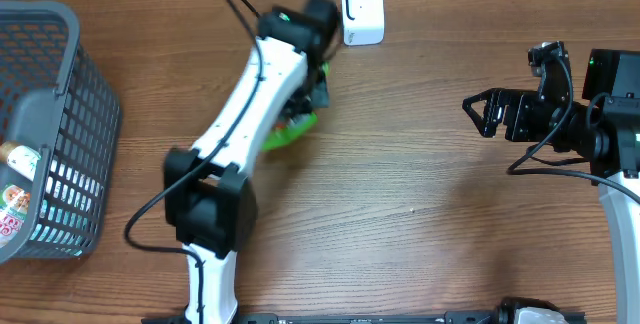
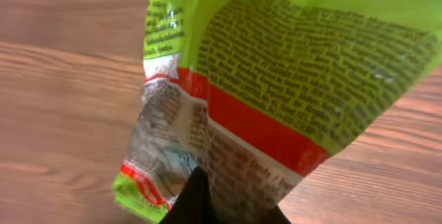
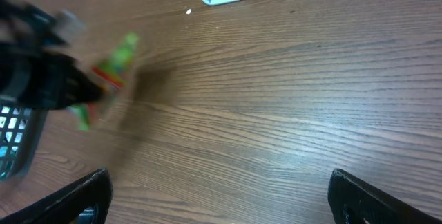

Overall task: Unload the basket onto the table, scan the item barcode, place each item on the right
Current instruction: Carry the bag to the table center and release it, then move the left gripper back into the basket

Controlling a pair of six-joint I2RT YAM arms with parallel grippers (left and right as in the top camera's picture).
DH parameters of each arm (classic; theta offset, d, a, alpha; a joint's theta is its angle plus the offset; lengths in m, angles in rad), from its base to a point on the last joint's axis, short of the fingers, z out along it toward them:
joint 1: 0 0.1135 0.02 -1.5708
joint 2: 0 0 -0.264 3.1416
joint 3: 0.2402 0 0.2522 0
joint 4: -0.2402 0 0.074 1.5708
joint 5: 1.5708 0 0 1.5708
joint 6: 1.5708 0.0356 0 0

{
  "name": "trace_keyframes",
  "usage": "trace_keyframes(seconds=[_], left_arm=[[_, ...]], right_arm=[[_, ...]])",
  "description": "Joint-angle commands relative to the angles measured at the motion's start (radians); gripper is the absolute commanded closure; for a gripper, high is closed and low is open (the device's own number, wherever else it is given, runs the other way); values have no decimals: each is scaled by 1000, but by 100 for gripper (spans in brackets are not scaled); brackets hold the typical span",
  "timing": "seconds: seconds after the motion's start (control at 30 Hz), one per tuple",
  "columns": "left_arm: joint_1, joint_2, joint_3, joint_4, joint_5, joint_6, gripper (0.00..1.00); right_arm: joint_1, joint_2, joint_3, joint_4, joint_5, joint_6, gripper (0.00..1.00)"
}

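Upper centre, left gripper [image 1: 316,94] is clamping a green packet [image 1: 288,134].
Right gripper [image 1: 480,114] is gaping open, far right.

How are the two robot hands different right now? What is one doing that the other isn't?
The left gripper has its jaws shut on a green packet; the right gripper has its jaws wide open with nothing in them. The left gripper is close to the white scanner; the right gripper is far off at the right side. Both are black and hang over the same wooden table.
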Motion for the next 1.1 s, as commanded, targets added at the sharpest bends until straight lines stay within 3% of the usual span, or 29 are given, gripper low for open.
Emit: trace_keyframes(seconds=[0.0, 0.03, 0.07, 0.1, 0.13, 0.17, 0.3, 0.63, 0.7, 1.07], left_arm=[[-20, 10, -106, 82, 54, -57, 96], [-22, 12, -124, 99, 71, -57, 94], [-22, 12, -136, 111, 80, -57, 85], [-22, 12, -145, 117, 87, -54, 68], [-22, 12, -145, 118, 111, -27, 27], [-22, 12, -140, 117, 141, 4, 23], [6, 8, -46, 37, 182, 52, 22], [280, -73, 631, -266, 125, 95, 22], [372, -110, 663, -266, 147, 132, 12], [993, -214, 622, -266, 145, 213, 15]], right_arm=[[4, -3, 24, 5, 3, -8, 0], [4, -3, 24, 6, 3, -8, 0], [4, -3, 24, 6, 3, -8, 0], [4, -3, 24, 6, 3, -8, 0], [4, -3, 24, 6, 3, -8, 0], [4, -3, 24, 6, 3, -8, 0], [4, -2, 24, 6, 3, -8, 0], [4, -3, 24, 0, 3, -7, 0], [4, -3, 24, 0, 3, -7, 0], [4, -3, 24, -19, 3, -8, 0]])
